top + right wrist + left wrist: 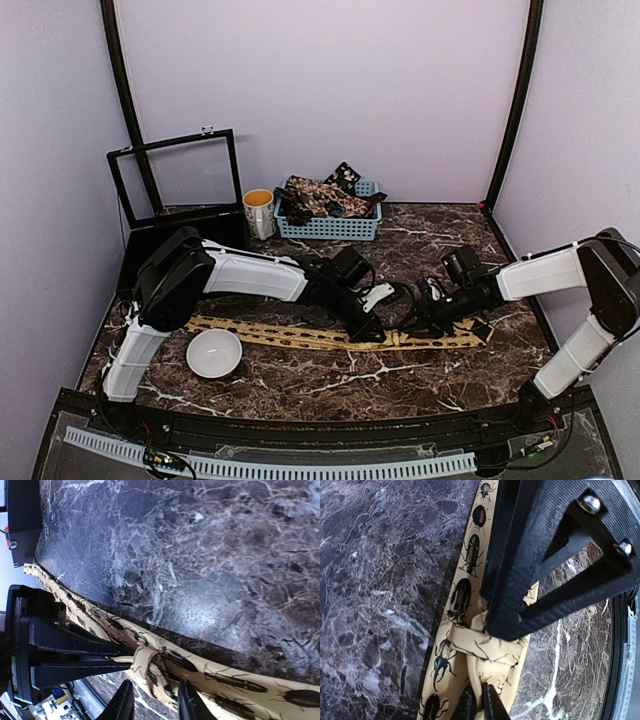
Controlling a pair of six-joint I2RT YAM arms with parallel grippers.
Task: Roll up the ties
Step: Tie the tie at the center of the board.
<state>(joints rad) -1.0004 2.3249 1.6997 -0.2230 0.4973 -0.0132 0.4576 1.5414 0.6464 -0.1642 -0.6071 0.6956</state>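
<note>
Left jaws clamp the one tan tie; right jaws stand apart around it.

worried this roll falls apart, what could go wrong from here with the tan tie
The fold in the mustard tie is pinched only by the left gripper; with the right gripper open, it may spring loose. The grippers sit close and could collide. Pulling the tie may drag it against the white bowl.
</note>
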